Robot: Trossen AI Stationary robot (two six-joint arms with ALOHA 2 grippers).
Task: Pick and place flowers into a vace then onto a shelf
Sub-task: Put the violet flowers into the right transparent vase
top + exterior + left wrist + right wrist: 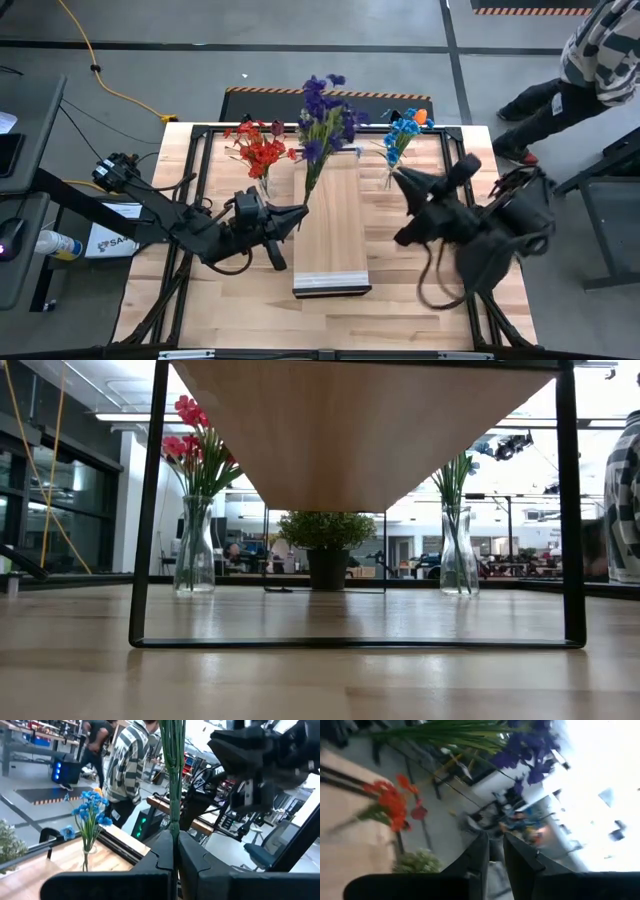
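Left gripper (300, 216) was clamped on the purple bunch (326, 115) over the shelf (331, 225).
Three bunches counted from above: red (260, 150), purple, blue (404, 130). The purple one's stems ran from the left fingertips up toward the table's far edge, blooms at the far end, leaning slightly right. The left wrist view showed those green stems (174, 780) pinched tight between the fingers, which the overhead couldn't. The low view caught just two glass vases, red's (195, 550) and another (459, 552), plus a potted plant (326, 540) between them. Right gripper (402, 181) sat beside the blue flowers, nearly closed and holding nothing. A person (585, 70) stood off the right corner.
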